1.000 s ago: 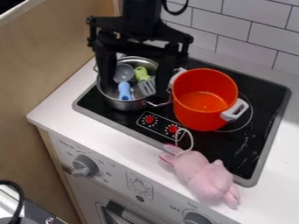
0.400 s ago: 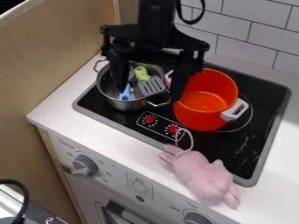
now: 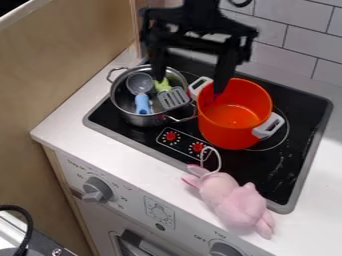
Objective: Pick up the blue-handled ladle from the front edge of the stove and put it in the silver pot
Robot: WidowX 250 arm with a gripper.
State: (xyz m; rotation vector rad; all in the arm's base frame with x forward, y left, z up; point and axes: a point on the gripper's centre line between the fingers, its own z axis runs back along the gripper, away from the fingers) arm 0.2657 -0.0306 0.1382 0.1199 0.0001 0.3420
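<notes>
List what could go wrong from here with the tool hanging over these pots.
The open tool straddles the two pots: one finger hangs by the orange pot's rim, so coming down there might bump or tip it. The other hangs over the steel pot, where it could snag the spatula. The pink plush toy lies at the counter's front edge, so a nudge might drop it.

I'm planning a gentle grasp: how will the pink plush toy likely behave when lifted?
The pink plush toy looks soft and padded, so it would probably squash and sag. Its fluffy body suggests it is light for its size. The thin white loop at one end may dangle.
</notes>
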